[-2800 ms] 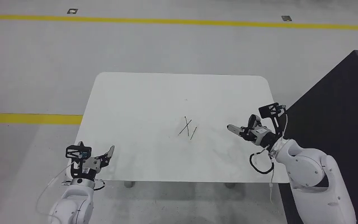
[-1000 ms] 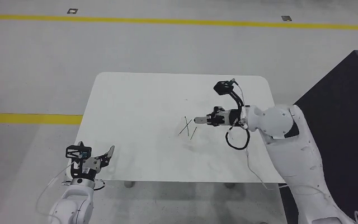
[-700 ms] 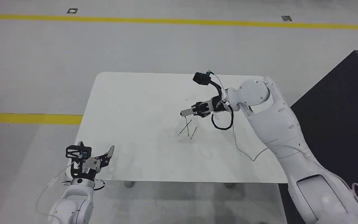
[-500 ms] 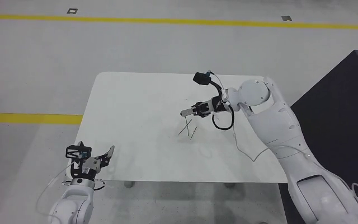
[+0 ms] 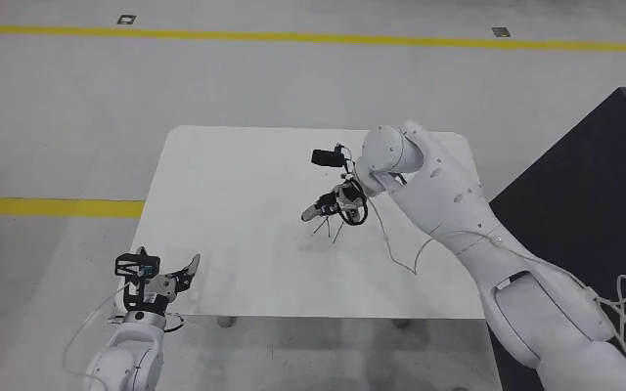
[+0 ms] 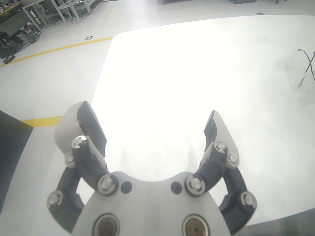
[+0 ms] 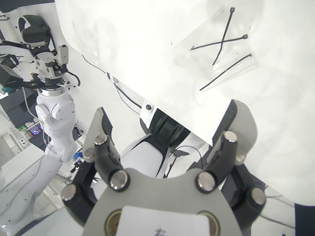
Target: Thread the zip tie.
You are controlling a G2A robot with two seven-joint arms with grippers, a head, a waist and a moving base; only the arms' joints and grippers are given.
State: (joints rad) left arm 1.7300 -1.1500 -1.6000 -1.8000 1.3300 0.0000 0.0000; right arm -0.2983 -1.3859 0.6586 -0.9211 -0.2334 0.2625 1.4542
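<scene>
Zip ties [image 7: 222, 41], three black strips, two crossing, are lying on clear film [image 7: 196, 60] near desk [image 5: 245, 195] centre, with bare desk spreading all around. Right gripper [image 5: 311, 211] is hanging above desk centre, jaws wide; left gripper [image 6: 149, 112], jaws wide, is sitting just off desk's near-left corner.

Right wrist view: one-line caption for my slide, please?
Open right tool facing three black zip ties, two crossed and one lying alongside, on the white table.
</scene>
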